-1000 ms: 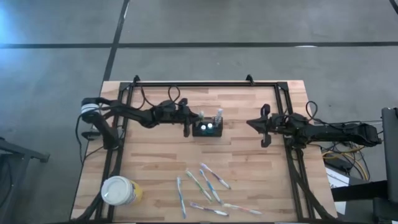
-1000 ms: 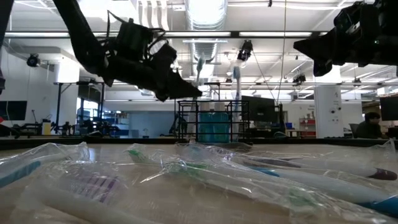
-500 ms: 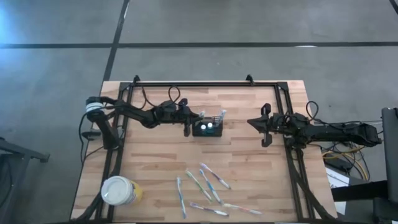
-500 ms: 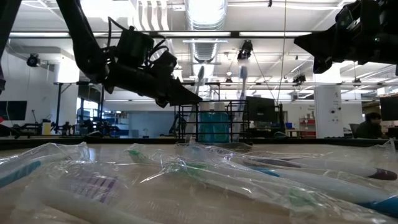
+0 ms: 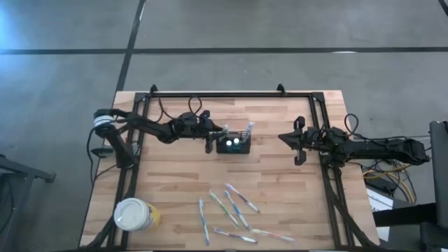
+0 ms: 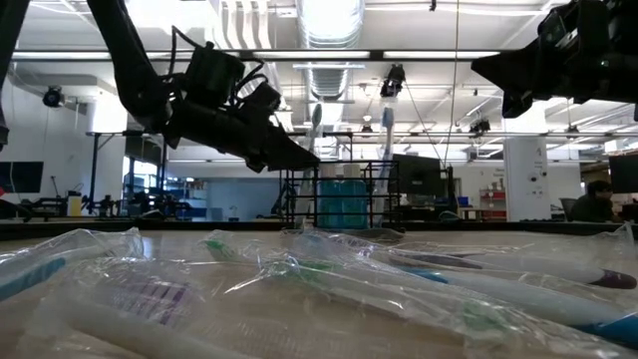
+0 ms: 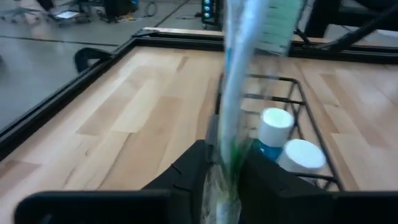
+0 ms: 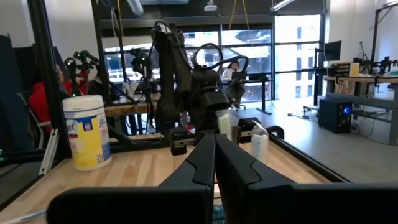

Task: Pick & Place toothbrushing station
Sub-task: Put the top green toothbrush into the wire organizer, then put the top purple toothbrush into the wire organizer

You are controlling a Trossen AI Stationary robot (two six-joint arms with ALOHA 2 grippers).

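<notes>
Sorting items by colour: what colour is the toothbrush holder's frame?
Black, clearest in the high view: toothbrush holder.

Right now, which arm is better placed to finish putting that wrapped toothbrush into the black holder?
Left. Its tool is right beside the black holder, with the wrapped toothbrush between its fingers. The right tool hangs shut, well off to the holder's other side.

A clear-wrapped toothbrush with green markings (image 7: 233, 118) stands upright between the left tool's (image 7: 219, 177) dark fingers; just beyond, a black wire holder (image 7: 297, 112) with two white-capped tubes (image 7: 277, 124) sits on the pale wooden worktop (image 7: 137, 118).
</notes>
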